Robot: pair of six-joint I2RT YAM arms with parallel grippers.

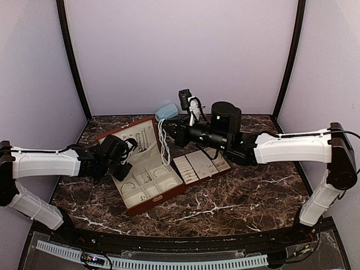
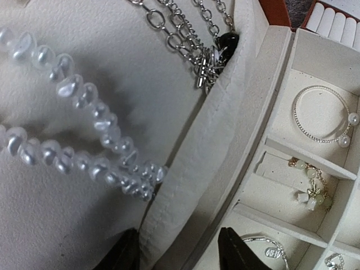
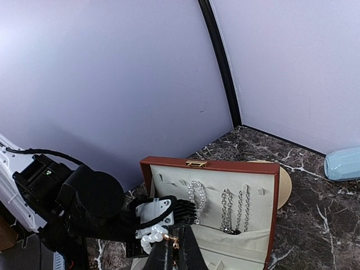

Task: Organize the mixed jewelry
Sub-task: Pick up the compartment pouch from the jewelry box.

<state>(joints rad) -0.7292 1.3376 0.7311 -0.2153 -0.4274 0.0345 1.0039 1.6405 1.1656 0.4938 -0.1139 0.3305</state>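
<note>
The reddish-brown case (image 1: 156, 201) stands open, its cream lid (image 3: 247, 180) upright. A pearl strand (image 2: 84, 126) and silver chains (image 2: 188, 34) hang inside the lid. My left gripper (image 2: 180, 259) is open, its fingertips (image 2: 236, 253) straddling the lid's cloth pocket edge (image 2: 197, 152) just below that strand. It also shows as a black ribbed gripper (image 3: 191, 211) against the lid. My right gripper (image 3: 174, 253) is shut on a second pearl strand (image 3: 149, 241) with a gold clasp, which dangles over the case (image 1: 163, 143). A thin bangle (image 2: 323, 115) and earrings (image 2: 309, 188) lie in compartments.
A ring tray (image 1: 199, 165) lies right of the case. The pale blue rounded object (image 1: 166, 111) sits behind it, near the back wall. A tan round disc (image 3: 285, 185) pokes out behind the lid. Marble table (image 1: 247, 197) runs to the right.
</note>
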